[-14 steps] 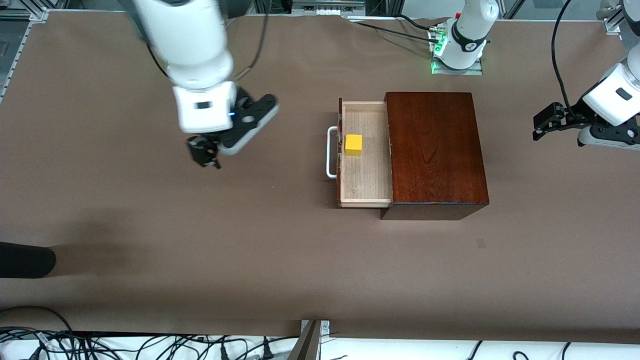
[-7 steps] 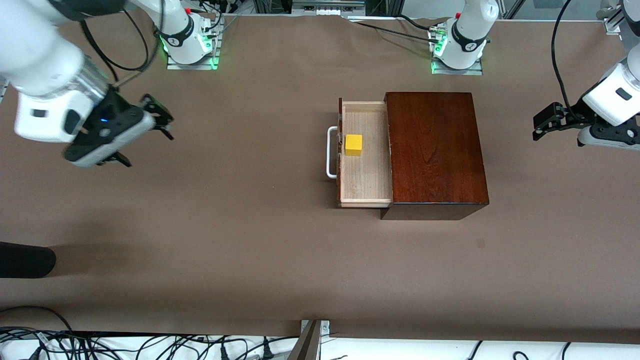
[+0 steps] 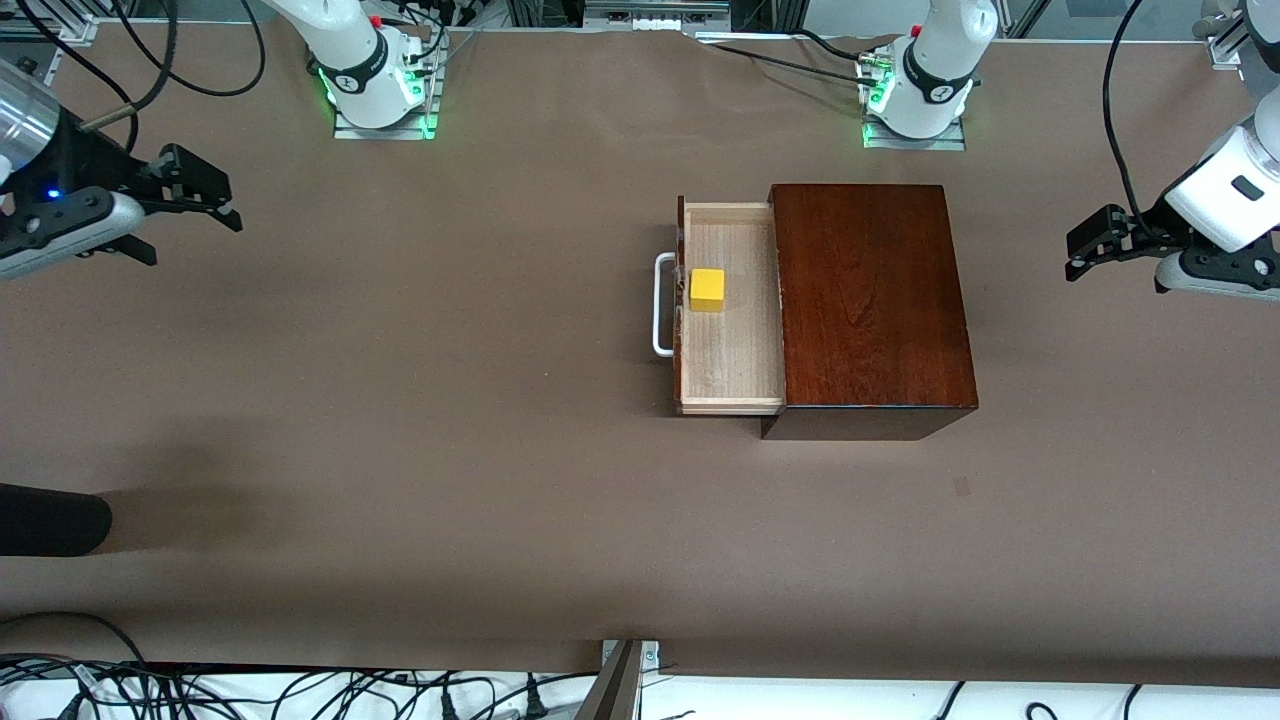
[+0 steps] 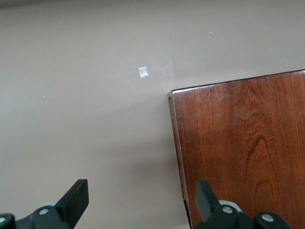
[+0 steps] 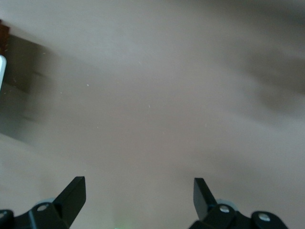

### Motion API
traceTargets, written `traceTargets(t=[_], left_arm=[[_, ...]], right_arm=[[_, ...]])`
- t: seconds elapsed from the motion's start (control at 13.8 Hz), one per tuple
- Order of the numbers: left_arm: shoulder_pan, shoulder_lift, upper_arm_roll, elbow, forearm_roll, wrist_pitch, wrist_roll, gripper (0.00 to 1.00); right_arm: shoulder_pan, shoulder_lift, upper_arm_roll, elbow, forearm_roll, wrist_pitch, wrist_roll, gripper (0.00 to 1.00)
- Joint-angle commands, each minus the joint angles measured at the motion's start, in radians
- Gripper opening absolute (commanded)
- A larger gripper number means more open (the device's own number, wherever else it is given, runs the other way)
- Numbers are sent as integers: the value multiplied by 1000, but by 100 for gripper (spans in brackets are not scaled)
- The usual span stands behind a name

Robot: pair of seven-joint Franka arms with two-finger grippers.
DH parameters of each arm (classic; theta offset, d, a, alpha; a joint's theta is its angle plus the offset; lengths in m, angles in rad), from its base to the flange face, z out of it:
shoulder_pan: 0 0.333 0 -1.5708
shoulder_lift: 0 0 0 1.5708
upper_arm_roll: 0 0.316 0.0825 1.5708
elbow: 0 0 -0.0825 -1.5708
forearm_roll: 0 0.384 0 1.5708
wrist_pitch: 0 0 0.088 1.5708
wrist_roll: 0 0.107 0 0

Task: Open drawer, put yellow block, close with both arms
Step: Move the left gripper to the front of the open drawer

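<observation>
The drawer (image 3: 730, 340) is pulled out of the dark mahogany box (image 3: 870, 300), with its white handle (image 3: 661, 305) toward the right arm's end of the table. The yellow block (image 3: 707, 289) lies in the drawer, close to its front. My right gripper (image 3: 190, 235) is open and empty over the table's right-arm end, well apart from the drawer; in its wrist view (image 5: 138, 193) it is over bare table. My left gripper (image 3: 1115, 268) is open and empty beside the box at the left arm's end; its wrist view (image 4: 141, 198) shows the box top (image 4: 243, 143).
The arm bases (image 3: 375, 85) (image 3: 915, 100) stand lit green at the table's robot edge. A dark object (image 3: 50, 520) lies at the table's right-arm end, nearer the camera. Cables (image 3: 300, 690) run below the near edge. A small pale mark (image 4: 143, 72) is on the table.
My right arm has swung away from the drawer to the right arm's end of the table, its gripper open. The left arm, drawer and block have not moved.
</observation>
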Motion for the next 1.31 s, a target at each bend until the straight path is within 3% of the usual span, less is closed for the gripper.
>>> traceTargets(t=[0.0,0.29,0.51,0.8,0.95,1.24], left_arm=[[0,-1,-1,3,17,-10,16,100],[-21,10,-24,6,7,-14,10,100],[-66,69,-161,20,3,-77,14,100],[-161,245,-327,164,2,-73,10,100],[-236,360,-360,261,-4,-19,25,100],[-376,514,-368,281,0,220,258,100]], right_arm=[[-4,-36,6,-26,-57,-37,82,100],[-2,-37,7,-17,-108,-37,80,100],[-2,-34,7,-12,-106,-37,79,100],[1,-23,7,-6,-105,-36,79,100],[2,-13,7,3,-105,-37,77,100],[-2,-13,3,8,-108,-30,79,100]])
